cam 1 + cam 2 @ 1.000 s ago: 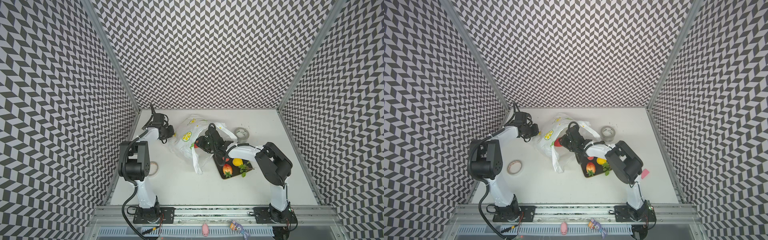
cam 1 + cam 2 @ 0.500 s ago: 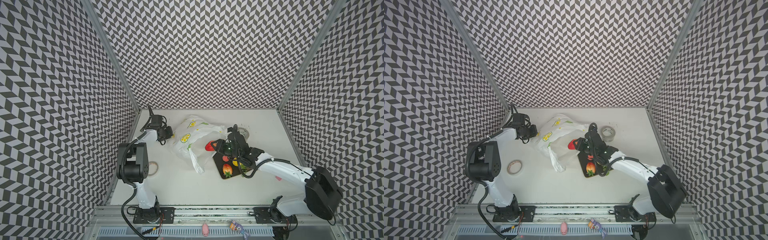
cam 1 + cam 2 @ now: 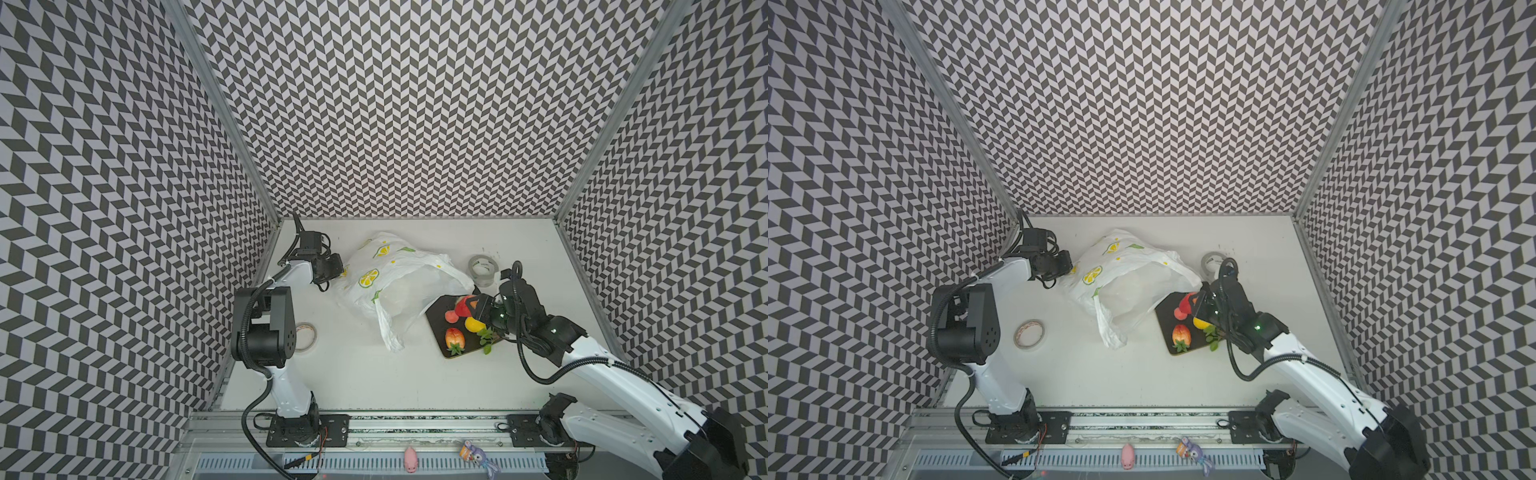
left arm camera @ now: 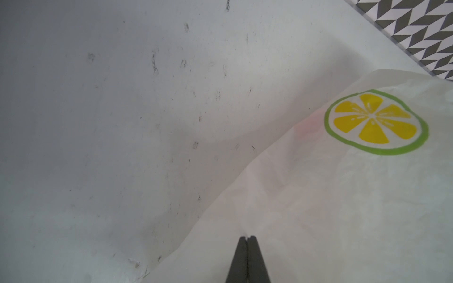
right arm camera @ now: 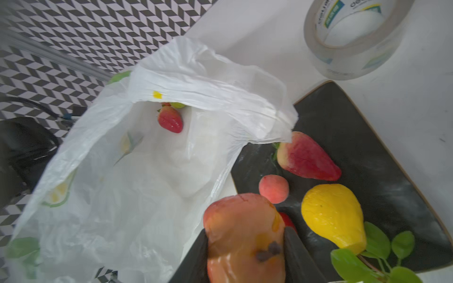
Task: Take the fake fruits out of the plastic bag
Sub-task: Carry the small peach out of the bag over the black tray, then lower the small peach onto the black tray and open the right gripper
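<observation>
- table (image 3: 374, 374): white, scuffed, everything else sits on it.
- plastic bag (image 3: 395, 282): on its side mid-table, toward the back. Its mouth gapes toward the tray. One handle loop trails toward the front and the other drapes over the tray's nearest corner.
- dark tray (image 3: 467, 347): flat on the table, just right of the bag mouth.
- left gripper (image 4: 248, 239): jaws pressed together, pinching the bag's film at the end away from the mouth.
- right gripper (image 5: 245, 232): over the tray's back right part, jaws clamped on the red-yellow apple (image 5: 240, 220), which is held above the tray.
- clear tape roll (image 3: 482, 270): behind the tray, apart from it.
- second tape roll (image 3: 305, 336): flat near the left arm.
- fake fruits on the tray: pear (image 5: 331, 215) with green leaves, large strawberry (image 5: 306, 159) touching the draped handle, small peach (image 5: 274, 188), and a red-yellow fruit with green calyx (image 3: 454, 337).
- fake fruits in the bag: small strawberry (image 5: 170, 121) deep inside, with a green fruit (image 5: 177, 105) behind it, mostly hidden by the film.
</observation>
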Robot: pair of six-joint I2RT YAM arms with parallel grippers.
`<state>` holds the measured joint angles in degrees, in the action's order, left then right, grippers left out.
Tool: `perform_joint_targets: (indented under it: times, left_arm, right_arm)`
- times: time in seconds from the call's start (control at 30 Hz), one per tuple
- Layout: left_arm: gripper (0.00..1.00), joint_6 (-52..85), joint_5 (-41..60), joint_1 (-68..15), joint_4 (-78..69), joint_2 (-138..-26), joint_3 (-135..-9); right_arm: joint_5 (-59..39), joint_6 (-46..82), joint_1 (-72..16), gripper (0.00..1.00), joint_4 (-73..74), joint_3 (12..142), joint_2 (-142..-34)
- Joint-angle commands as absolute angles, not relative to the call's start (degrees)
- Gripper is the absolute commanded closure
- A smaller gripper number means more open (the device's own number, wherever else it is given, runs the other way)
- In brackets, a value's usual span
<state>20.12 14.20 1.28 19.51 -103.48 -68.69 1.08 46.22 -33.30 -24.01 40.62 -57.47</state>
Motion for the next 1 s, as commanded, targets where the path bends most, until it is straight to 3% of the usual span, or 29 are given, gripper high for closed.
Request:
perform_joint_targets:
  times: [0.0, 0.3, 0.6, 0.97]
  left_arm:
    - [1.0, 20.39, 13.37, 1.79, 18.41, -101.56, -68.73]
    - [1.0, 20.57, 13.1, 1.81, 18.94, -101.17, -68.82]
    - [1.0, 19.86, 13.88, 1.7, 19.42, -101.04, -68.82]
    - [1.0, 20.31, 13.87, 1.73, 19.51, -100.9, -69.41]
  right_arm:
    - [1.83, 43.6, -32.87, 0.67, -23.85, 39.39, -58.12]
    - [1.84, 37.02, -32.78, 0.67, -20.78, 40.7, -68.71]
    - [3.38, 33.49, -32.78, 0.64, -17.76, 38.88, -71.67]
    - [4.5, 32.94, -32.87, 0.33, -19.04, 40.41, -71.14]
